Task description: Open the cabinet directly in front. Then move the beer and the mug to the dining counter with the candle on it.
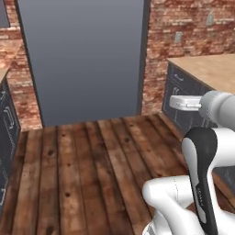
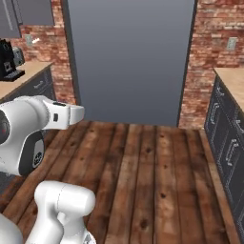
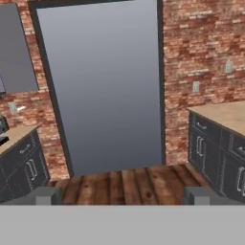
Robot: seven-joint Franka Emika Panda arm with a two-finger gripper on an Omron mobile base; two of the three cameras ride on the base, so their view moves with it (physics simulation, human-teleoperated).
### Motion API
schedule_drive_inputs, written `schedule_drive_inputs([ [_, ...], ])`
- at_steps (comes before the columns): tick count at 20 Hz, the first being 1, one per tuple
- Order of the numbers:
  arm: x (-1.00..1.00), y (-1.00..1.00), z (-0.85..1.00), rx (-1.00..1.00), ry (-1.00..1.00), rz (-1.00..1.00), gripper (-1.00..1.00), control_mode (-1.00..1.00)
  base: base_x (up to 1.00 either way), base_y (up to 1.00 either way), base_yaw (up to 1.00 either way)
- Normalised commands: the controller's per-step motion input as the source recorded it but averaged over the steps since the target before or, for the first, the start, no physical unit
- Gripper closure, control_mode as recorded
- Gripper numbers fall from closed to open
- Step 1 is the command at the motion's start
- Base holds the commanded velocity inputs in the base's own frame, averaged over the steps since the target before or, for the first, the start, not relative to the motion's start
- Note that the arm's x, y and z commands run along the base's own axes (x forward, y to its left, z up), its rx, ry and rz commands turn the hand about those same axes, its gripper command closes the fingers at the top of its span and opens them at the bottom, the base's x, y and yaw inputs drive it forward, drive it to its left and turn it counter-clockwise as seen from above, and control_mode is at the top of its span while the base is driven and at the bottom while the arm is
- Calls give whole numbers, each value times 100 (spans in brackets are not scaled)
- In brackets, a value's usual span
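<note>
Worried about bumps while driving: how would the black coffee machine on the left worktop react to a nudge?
The coffee machine looks boxy and rigid, so it would probably slide, not roll. It seems bulky, so likely heavy. It is partly cut off at the picture's edge, so tipping is hard to judge.

Left base view: taken from behind the arm (image 1: pixel 202 156) on its left, facing forward and down over the plank floor (image 1: pixel 87 174) toward the far grey panel (image 1: pixel 85 59); a counter (image 1: pixel 209 69) is seen at right.

Right base view: taken from behind the arm on its right, same heading; the coffee machine (image 2: pixel 8 59) is seen far left.

Hand view: set above counter height, tilted down, facing the panel squarely from mid-distance.

Shared by all three: panel, brick wall (image 3: pixel 196 52), floor.
</note>
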Motion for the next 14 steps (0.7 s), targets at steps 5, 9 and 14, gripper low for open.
schedule_drive_inputs([
  [5, 0, 0, 0, 0, 0, 0, -100, 100, 100, 0, 0],
  [9, 0, 0, 0, 0, 0, 0, -100, 100, 100, 0, 0],
  [14, 0, 0, 0, 0, 0, 0, -100, 100, 100, 0, 0],
])
